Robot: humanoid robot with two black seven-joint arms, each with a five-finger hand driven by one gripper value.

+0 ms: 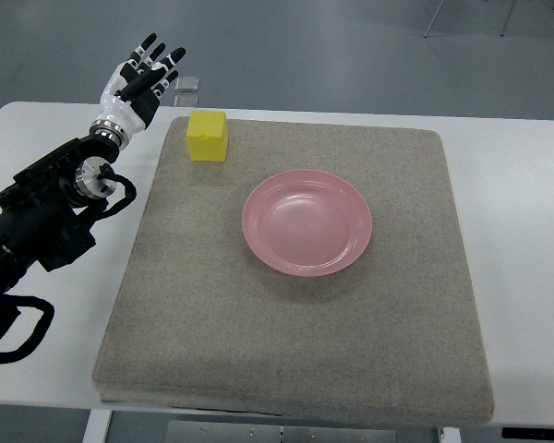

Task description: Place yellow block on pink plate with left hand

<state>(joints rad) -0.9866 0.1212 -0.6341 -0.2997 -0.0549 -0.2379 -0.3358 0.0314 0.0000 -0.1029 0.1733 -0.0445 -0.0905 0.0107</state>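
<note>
A yellow block [207, 136] sits on the far left corner of a grey felt mat [295, 332]. A pink plate [307, 221] lies empty near the middle of the mat, to the right of the block and nearer me. My left hand [144, 78] is raised over the table's far left edge, to the left of the block and apart from it. Its fingers [162, 61] are spread and hold nothing. The right arm is out of view.
The mat lies on a white table [526, 231]. A small grey object [186, 86] lies on the floor beyond the table's far edge, near my left hand. My black left arm [46, 217] crosses the table's left side.
</note>
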